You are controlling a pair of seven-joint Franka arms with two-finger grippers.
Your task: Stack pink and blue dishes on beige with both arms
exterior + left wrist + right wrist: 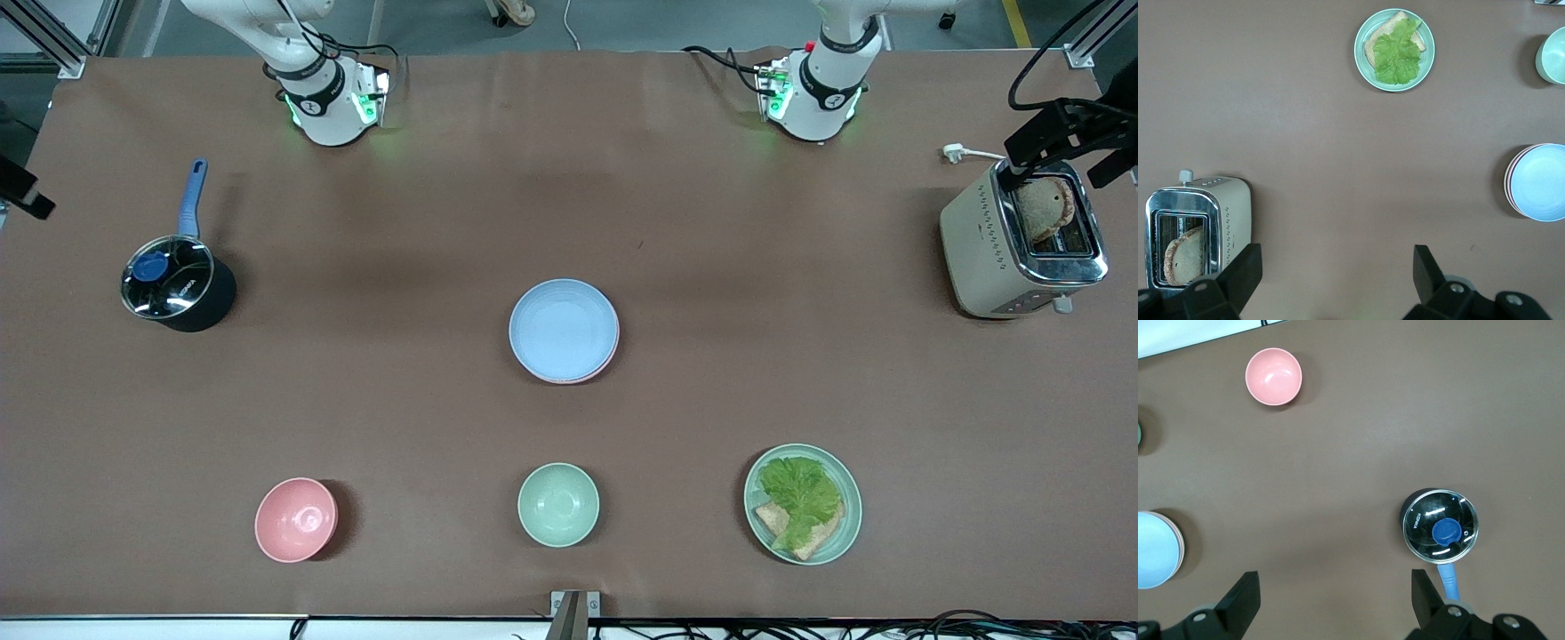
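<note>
- The light blue shallow round matte plate [564, 329] is sitting on top of the stack in the middle of the brown bench [400, 373], and only a thin rim of the pale pink plate [607, 360] is peeking out under it. Can't really make out the beige one underneath.
- The left gripper [1335, 283] is hanging up in the air over bare bench near the cream toaster with chrome top [1022, 244], fingers [1245, 270] spread wide and holding nothing.
- The right gripper [1331, 603] is hovering over bare bench near the black saucepan with glass lid and blue handle [176, 280], fingers [1241, 597] also spread apart and empty.
- Both arms are waiting back at their bases.
- A slice of brown bread [1049, 209] is sticking out of the toaster slot.
- Nearer the front camera than the stack, three things are sitting in a row: a small deep pink bowl [296, 519] toward the right arm's end, a small mint-green bowl [558, 504] in the middle, and a mint-green plate [754, 496] toward the left arm's end.
- That green plate is carrying toast with a lettuce leaf [800, 489] lying on it.
</note>
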